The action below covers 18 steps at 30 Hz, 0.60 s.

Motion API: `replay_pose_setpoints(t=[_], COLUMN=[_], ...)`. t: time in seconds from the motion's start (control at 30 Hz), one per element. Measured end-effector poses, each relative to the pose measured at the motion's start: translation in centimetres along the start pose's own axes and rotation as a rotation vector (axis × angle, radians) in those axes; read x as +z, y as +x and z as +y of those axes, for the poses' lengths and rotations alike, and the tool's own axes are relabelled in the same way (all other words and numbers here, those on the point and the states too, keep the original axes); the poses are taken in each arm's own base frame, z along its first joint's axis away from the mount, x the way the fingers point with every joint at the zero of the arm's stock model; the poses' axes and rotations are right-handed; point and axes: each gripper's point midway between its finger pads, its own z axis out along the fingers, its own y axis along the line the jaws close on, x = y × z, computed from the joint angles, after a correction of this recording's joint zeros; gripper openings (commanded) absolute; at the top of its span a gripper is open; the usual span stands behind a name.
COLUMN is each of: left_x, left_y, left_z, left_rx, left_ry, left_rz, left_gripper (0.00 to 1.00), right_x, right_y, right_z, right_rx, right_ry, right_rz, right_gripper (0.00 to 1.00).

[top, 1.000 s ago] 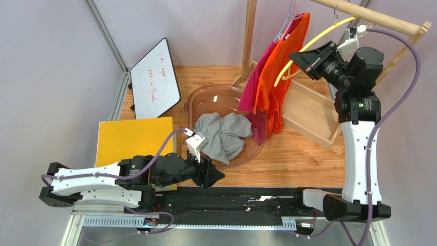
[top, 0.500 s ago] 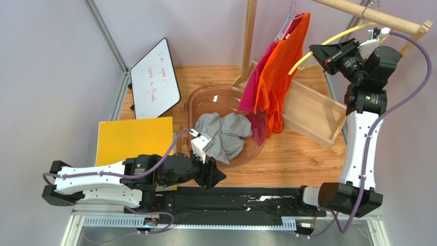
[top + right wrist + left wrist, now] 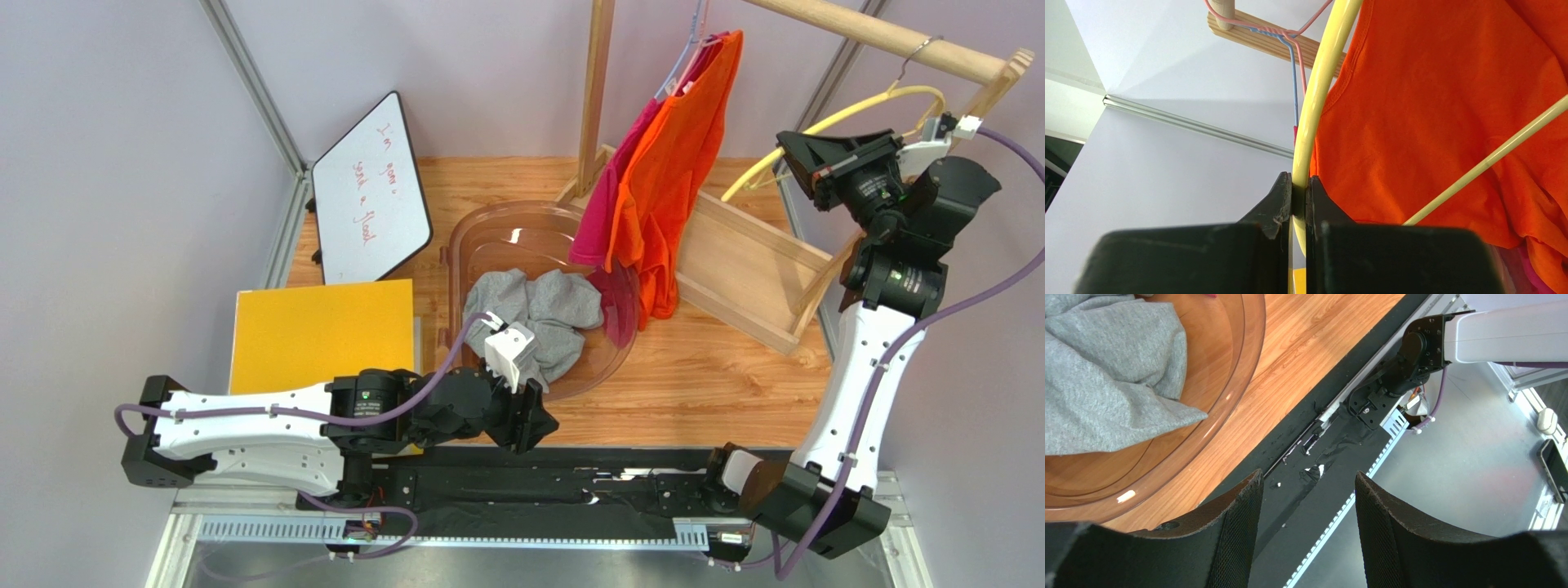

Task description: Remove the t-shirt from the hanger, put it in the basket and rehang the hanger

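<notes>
My right gripper (image 3: 792, 148) is shut on a bare yellow hanger (image 3: 754, 178), held up near the right end of the wooden rod (image 3: 883, 37); its hook is by the rod. The right wrist view shows the jaws clamped on the yellow hanger (image 3: 1321, 92) at my right gripper (image 3: 1300, 190). A grey t-shirt (image 3: 540, 316) lies crumpled in the clear bowl (image 3: 491, 227). My left gripper (image 3: 540, 429) is open and empty over the table's near edge, beside the bowl (image 3: 1229, 398) and the grey t-shirt (image 3: 1100, 386).
An orange t-shirt (image 3: 669, 172) and a pink one (image 3: 604, 221) hang on thin hangers from the rod's left part. The rack's wooden base frame (image 3: 748, 263) stands at the right. A whiteboard (image 3: 368, 190) and a yellow board (image 3: 321, 331) lie at the left.
My right gripper has carried the yellow hanger to the right, away from the orange t-shirt, toward the rod's right end. My left arm has shifted slightly right.
</notes>
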Motion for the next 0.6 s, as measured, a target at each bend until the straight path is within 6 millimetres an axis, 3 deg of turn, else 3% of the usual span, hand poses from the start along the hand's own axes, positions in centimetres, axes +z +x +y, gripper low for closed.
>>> replay_pose_setpoints(t=[0.17,0.43,0.6], left_x=[0.2,0.2,1.1], left_y=[-0.1,-1.1,-1.9], left_z=[-0.4,-1.2,-2.1], left_rx=[-0.002,0.025,0.064], left_ry=[0.011,0.029,0.039], left_rz=[-0.002,-0.021,-0.031], left_gripper=[0.62,0.63,0.63], right_x=[-1.7,-3.4,-5.2], right_y=[-0.6,-0.4,1.0], right_z=[-0.6,-2.1,-3.4], right_rx=[0.005,0.017,-0.047], right_ry=[0.015,0.063,0.191], right_rz=[-0.035,-0.038,-0.027], right_gripper=[0.05,0.65,0.75])
